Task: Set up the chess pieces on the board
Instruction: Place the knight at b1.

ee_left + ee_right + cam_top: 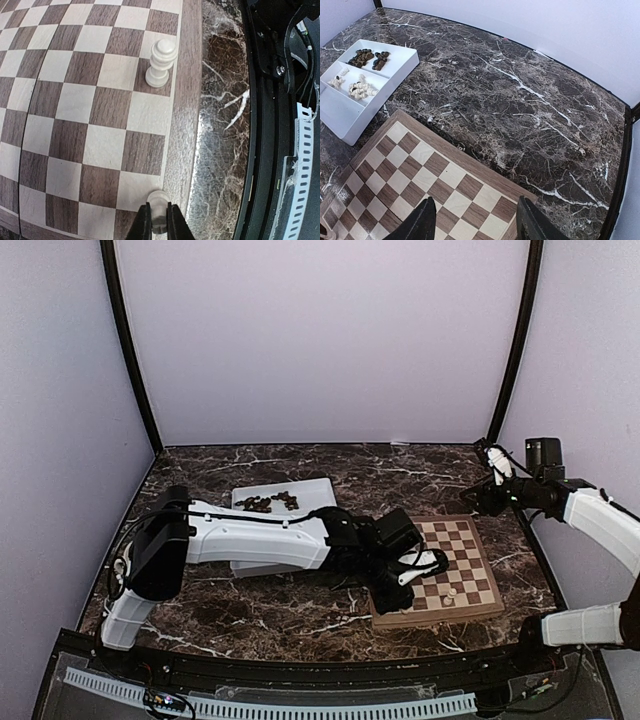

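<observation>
**Left arm seating cream piece on edge row**

Top: left arm (260, 540) reaches over board (470, 540), where 1 cream piece (451, 593) stands.
Left wrist: left jaws pinch second piece (158, 207) upright at the edge row, likely to seat it.
Right wrist: right jaws spread, empty. Spare pieces (361, 90) wait in tray (375, 112).

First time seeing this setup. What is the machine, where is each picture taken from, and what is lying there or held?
Two robot arms stand at a marble table's near edge. One picture looks down from above; the other two come from a camera on each wrist. On the table lie a chessboard and a white divided tray holding dark and cream chess pieces. The left claw is shut on a cream piece at the board's edge; another cream piece stands nearby. The right claw hangs open, empty.
</observation>
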